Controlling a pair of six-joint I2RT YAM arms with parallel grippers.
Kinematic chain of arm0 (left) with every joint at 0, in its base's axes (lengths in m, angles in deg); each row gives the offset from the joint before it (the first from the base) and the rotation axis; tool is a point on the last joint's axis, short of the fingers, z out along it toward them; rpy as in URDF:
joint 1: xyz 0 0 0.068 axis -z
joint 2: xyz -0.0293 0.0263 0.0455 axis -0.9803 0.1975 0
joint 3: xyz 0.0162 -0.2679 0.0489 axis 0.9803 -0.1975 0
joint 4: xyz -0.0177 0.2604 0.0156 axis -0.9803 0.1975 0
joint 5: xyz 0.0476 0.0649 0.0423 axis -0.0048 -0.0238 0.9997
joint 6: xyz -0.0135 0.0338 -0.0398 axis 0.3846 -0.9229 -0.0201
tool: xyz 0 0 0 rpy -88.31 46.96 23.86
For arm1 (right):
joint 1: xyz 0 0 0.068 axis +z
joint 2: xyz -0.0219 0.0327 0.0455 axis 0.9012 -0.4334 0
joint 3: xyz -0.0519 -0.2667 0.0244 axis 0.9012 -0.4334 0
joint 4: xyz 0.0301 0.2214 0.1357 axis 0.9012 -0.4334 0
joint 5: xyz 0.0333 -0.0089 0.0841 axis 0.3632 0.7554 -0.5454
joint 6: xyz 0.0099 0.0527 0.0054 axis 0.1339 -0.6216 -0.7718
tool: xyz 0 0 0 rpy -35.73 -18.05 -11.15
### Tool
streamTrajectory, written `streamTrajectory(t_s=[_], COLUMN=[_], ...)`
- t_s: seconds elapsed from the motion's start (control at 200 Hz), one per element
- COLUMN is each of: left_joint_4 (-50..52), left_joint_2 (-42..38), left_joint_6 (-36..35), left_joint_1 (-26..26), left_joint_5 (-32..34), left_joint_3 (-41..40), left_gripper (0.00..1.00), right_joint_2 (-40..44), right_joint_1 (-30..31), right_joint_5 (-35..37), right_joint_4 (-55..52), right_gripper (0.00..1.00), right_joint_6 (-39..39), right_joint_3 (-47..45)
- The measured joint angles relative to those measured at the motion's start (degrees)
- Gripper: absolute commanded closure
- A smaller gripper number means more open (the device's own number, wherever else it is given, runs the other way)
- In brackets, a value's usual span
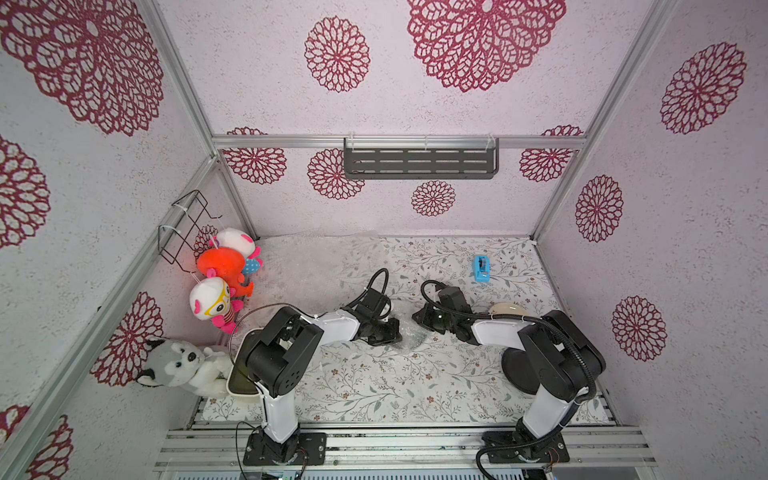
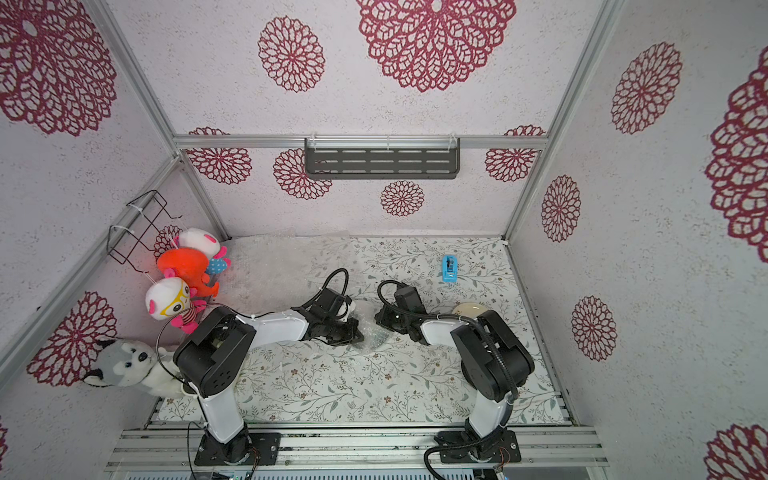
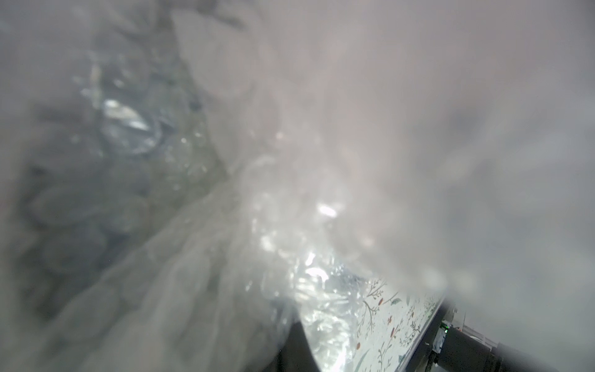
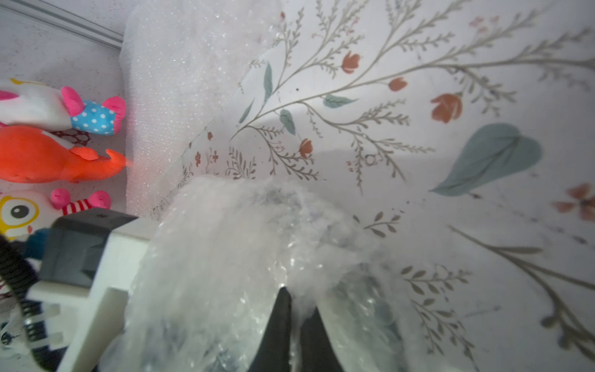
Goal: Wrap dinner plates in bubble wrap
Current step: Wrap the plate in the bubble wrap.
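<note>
Bubble wrap point(image 1: 291, 266) sheet flat at table point(image 1: 374, 386) far left, left claw point(image 1: 394, 332) closed on crumpled wrap bundle point(image 1: 409, 340) mid-table, right claw point(image 4: 297, 302) narrowly parted within same bundle, grip cannot be told, cream plate point(image 1: 508, 309) and black plate point(image 1: 515, 372) beside right arm point(image 1: 494, 332).

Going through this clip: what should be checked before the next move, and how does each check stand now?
1. Grip of the left hand on the bubble wrap: ok, shut on it.
2. Grip of the right hand: cannot tell; fingers nearly together, wrap bunched around them.
3. Cover over the plate between the hands: cannot tell; only dark patches show through.
4. Access to the tape dispenser: ok, nothing lies on it.
5. All plates wrapped: not ok; the cream plate and black plate lie bare.
</note>
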Motion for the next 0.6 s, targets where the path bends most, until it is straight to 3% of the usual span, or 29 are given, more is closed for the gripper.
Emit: streamTrajectory(t_s=[0.26,0.34,0.36,0.375,0.6], left_joint_4=[-0.39,-0.57,-0.59,-0.61,-0.72], left_joint_2=[0.00,0.00,0.00,0.00,0.00], left_joint_6=[0.61,0.68,0.68,0.70,0.74], left_joint_1=[-0.07,-0.07,-0.07,-0.07,-0.13], left_joint_5=[-0.02,0.00,0.00,0.00,-0.04], left_joint_3=[-0.07,-0.11,-0.11,-0.11,-0.13], left_gripper=[0.95,0.95,0.95,0.95,0.95], right_joint_2=[7.67,9.46,9.70,9.84,5.64], right_joint_1=[-0.37,-0.72,-1.01,-1.09,-7.21], right_joint_5=[0.42,0.55,0.52,0.35,-3.48], right_joint_4=[-0.39,-2.62,-3.26,-3.76,-9.97], right_gripper=[0.49,0.25,0.08,0.02,0.03], right_joint_6=[9.38,15.37,16.63,18.21,32.09], right_joint_3=[-0.33,0.42,0.76,1.11,10.38])
